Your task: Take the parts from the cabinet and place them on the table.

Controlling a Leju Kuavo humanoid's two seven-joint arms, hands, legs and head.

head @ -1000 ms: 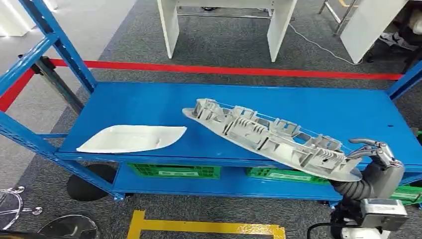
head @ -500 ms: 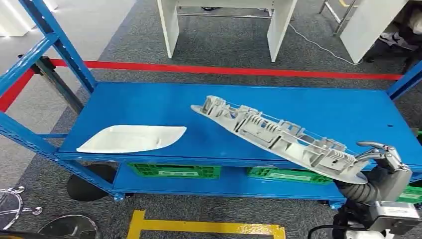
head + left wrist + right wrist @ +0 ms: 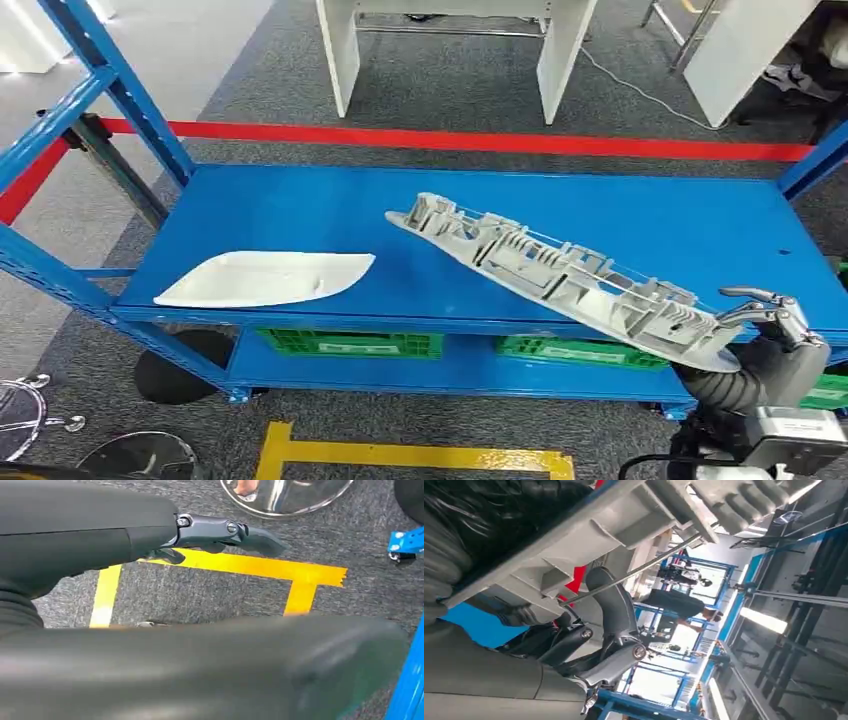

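Note:
A long grey ribbed part (image 3: 560,275) hangs tilted over the blue cabinet shelf (image 3: 300,210), its far end above the middle of the shelf and its near end past the front edge. My right hand (image 3: 775,335) grips that near end at the lower right. The right wrist view shows the part's ribs (image 3: 634,525) close up with my dark fingers (image 3: 611,625) curled under them. A flat white part (image 3: 265,278) lies on the shelf's front left. My left hand (image 3: 220,532) hangs over the floor, fingers apart and holding nothing.
Green crates (image 3: 350,343) sit on the lower shelf. Blue uprights (image 3: 120,90) frame the cabinet at left and right. Red tape (image 3: 480,142) and white table legs (image 3: 340,50) lie beyond it. Yellow floor tape (image 3: 410,457) marks the ground near my feet.
My right hand has drawn the ribbed part a little to the right and toward me; most of the shift came early, then it slowed. The white part stayed put.

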